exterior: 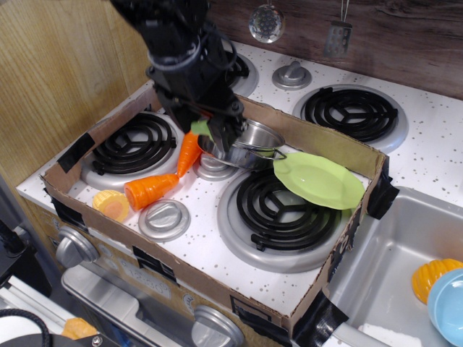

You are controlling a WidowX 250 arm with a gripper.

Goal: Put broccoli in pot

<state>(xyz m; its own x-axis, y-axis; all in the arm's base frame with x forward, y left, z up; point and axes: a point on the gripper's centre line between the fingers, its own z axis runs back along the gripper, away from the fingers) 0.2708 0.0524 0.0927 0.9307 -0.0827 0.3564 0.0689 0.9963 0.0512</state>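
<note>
Landmark here is the shallow shiny stainless-steel pot point(249, 143), sitting near the back wall of the brown cardboard box frame point(325, 144) on the white speckled toy stove that works as the table point(210, 246).

Far to the pot's left and toward the front there's a small yellow-orange ridged cup point(111, 204), then an orange plastic cone piece point(150, 190) lying on its side. A slim orange carrot point(188, 152) lies just left of the pot, tilted.

Right at the pot's left rim is the black robot claw point(214, 131), coming down from the top. It's pinching the small pale-green plastic broccoli point(200, 128), only a sliver of green shows between the fingers, so it sits at the pot's left edge, not down inside it.

Touching the pot's right side is the flat light-green plate point(318, 179), overlapping the big black coil burner point(282, 210). Far right of the pot, in the grey sink point(383, 267), there's an orange ridged thing point(431, 276) and a light blue bowl point(447, 305).
</note>
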